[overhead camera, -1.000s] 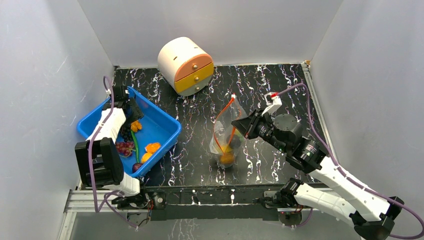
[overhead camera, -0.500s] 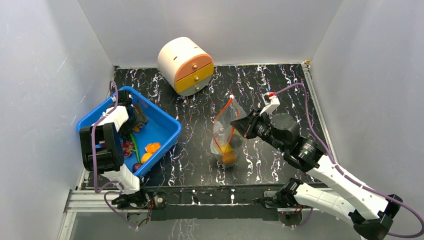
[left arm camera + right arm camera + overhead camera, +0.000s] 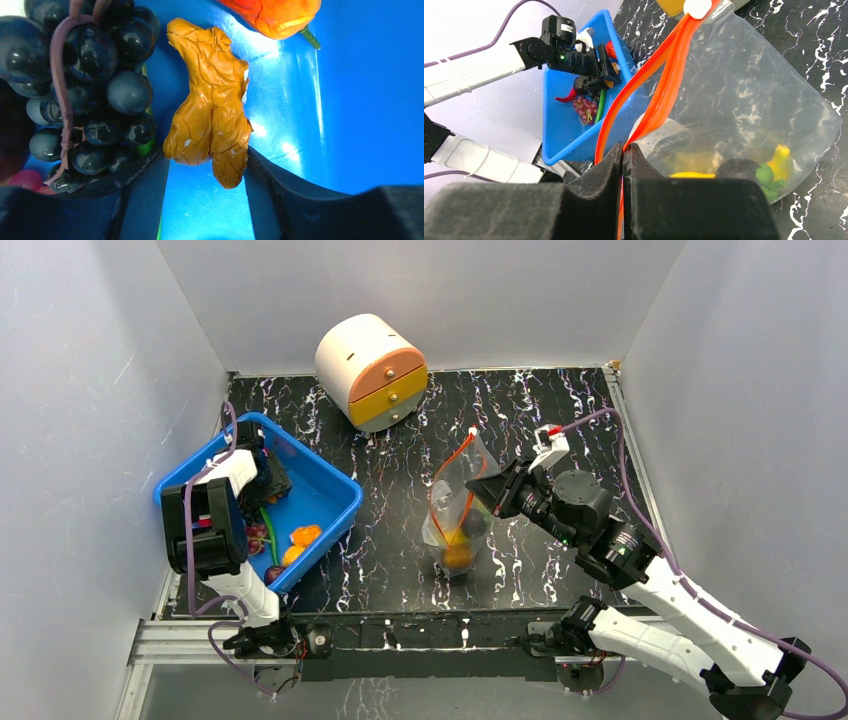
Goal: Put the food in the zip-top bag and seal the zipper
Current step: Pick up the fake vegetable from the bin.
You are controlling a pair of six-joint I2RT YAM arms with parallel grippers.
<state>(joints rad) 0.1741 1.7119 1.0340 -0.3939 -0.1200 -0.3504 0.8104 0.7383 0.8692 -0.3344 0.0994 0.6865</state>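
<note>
The left gripper (image 3: 205,156) sits low inside the blue plastic bin (image 3: 338,496) with its two dark fingers (image 3: 142,192) spread apart. The lower end of a wrinkled orange-yellow toy food piece (image 3: 212,102) lies between them. The right-hand finger seems to touch that piece, though contact cannot be told for sure. The piece's long axis runs straight out from the gripper. A dark purple bunch of toy grapes (image 3: 92,85) lies just beside it.

The right gripper (image 3: 625,149) has its fingers pressed together, pinching the thin red-orange zipper strip (image 3: 664,80) of the clear crinkly zip-top bag (image 3: 455,502). The bag hangs over the black marbled table (image 3: 540,410), well apart from the bin. Its mouth gapes upward and its long axis runs up and down. Yellow, green, dark and orange toy pieces (image 3: 774,167) rest at its bottom.
</note>
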